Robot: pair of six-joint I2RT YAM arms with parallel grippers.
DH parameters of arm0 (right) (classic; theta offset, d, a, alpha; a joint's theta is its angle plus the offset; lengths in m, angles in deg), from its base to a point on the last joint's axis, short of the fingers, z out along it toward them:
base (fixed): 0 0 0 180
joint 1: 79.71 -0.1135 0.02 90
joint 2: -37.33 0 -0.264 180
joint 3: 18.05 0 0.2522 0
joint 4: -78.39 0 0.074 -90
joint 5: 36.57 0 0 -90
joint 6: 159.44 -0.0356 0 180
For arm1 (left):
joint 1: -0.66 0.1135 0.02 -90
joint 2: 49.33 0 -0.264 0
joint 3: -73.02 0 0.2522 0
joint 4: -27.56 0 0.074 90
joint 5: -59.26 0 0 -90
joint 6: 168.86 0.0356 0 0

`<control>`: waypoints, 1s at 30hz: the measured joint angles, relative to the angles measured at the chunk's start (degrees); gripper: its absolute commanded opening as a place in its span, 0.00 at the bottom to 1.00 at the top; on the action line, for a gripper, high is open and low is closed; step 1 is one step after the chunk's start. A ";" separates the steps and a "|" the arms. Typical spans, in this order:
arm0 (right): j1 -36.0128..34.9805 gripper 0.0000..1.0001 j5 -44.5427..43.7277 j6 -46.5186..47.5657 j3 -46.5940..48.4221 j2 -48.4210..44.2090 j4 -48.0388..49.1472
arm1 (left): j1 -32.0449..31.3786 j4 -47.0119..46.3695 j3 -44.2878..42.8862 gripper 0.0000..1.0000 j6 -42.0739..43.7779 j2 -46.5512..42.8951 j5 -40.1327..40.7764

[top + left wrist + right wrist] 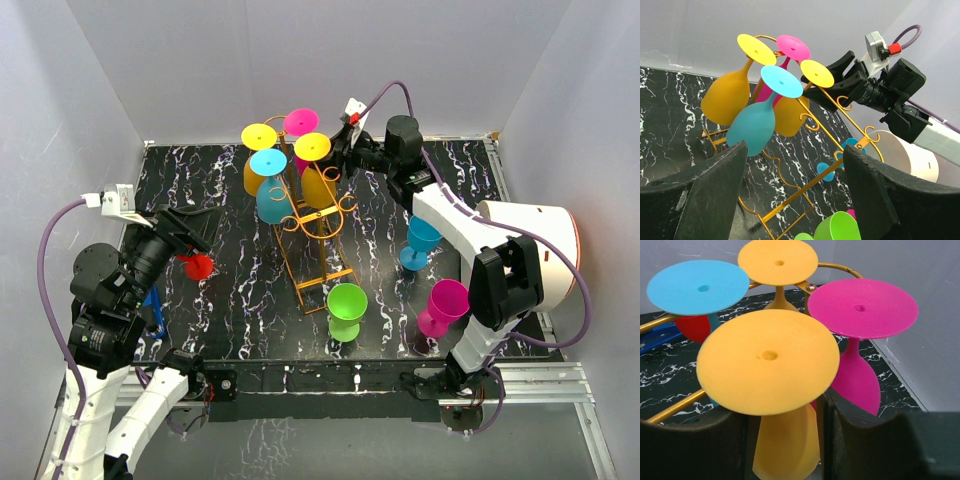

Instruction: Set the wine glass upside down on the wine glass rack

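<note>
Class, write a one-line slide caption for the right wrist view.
Right claw letting go of the upside-down yellow wine glass beside a pink glass on the gold rack.

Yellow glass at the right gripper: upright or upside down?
Upside down: the yellow glass has its foot on top, its bowl hanging below within the right gripper.

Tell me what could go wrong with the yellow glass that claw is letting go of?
The yellow wine glass in the right claw sits close to the pink wine glass; a bump could knock that off the wine glass rack. Catching the yellow one as the open claw pulls away could drop it.
</note>
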 measured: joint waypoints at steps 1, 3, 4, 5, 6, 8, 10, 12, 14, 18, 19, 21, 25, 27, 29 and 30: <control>0.02 0.52 -0.42 0.02 -0.04 -0.02 0.00 | 0.00 0.11 0.00 0.76 0.02 0.00 0.02; 0.09 0.55 -1.88 -0.02 -0.59 -0.31 0.07 | 0.00 0.31 0.00 0.76 0.04 0.00 0.20; 0.11 0.56 -2.62 -0.04 -1.16 -0.61 0.04 | 0.00 0.28 0.00 0.76 0.04 0.00 0.22; 0.11 0.57 -3.32 -0.02 -1.79 -1.01 0.13 | 0.02 0.28 0.00 0.76 0.04 0.00 0.22; 0.13 0.58 -3.93 -0.04 -2.51 -1.53 0.09 | 0.00 0.28 0.00 0.76 0.07 0.00 0.22; 0.13 0.59 -5.29 -0.09 -3.85 -2.54 0.02 | 0.00 0.28 0.00 0.76 0.07 0.00 0.22; 0.35 0.60 -6.45 -0.33 -5.07 -3.67 0.22 | 0.00 0.28 0.00 0.76 0.07 -0.02 0.22; 0.59 0.61 -7.58 -0.87 -6.71 -5.27 0.59 | 0.00 0.31 0.00 0.76 0.04 -0.11 0.22; 1.01 0.62 -8.28 -1.57 -8.26 -6.64 1.42 | 0.02 0.33 0.00 0.76 0.04 -0.26 0.22; 2.12 0.65 -9.77 -3.87 -10.71 -8.83 2.69 | 0.00 0.33 0.00 0.76 0.04 -0.39 0.20; 2.34 0.65 -10.23 -4.39 -10.86 -9.05 2.80 | 0.00 0.37 0.00 0.76 0.04 -0.39 0.20; 2.75 0.66 -11.82 -5.75 -10.99 -9.51 2.99 | 0.00 0.42 0.00 0.76 0.04 -0.39 0.20; 3.37 0.66 -16.70 -8.28 -12.22 -11.37 3.34 | 0.00 0.46 0.00 0.78 0.04 -0.39 0.15; 3.48 0.65 -21.29 -11.50 -13.79 -13.27 3.15 | 0.00 0.66 0.00 0.78 0.02 -0.26 -0.33; 3.56 0.65 -26.16 -16.13 -14.97 -15.56 1.77 | 0.00 1.40 -0.17 0.78 0.00 0.48 -1.20; 3.61 0.65 -28.20 -18.53 -15.52 -16.98 1.22 | 0.00 1.92 -0.35 0.78 -0.02 1.33 -1.66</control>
